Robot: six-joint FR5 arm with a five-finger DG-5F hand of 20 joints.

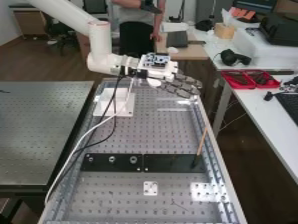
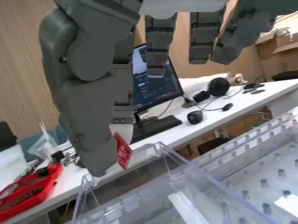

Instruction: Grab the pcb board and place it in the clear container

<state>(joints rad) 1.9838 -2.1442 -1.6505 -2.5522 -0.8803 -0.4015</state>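
Item, the board: I am seeing a small red board sitting at the inner side of the thumb in the wrist view, just below the tip of the nearest finger. Its place is above the clear container; I am not able to tell how high over the rim.

Item, one dark grey hand: hanging above the clear container at the bench's far end. Thumb and nearest finger are closing on the board's edge in a pinch, part of the grip being hidden behind the thumb. The remaining fingers are hanging nearly straight, with gaps between them.

Item, surroundings: a white block is standing beside the clear container on the bench; two black plates are lying nearer the camera than the container, with a thin stick leaning up from one.
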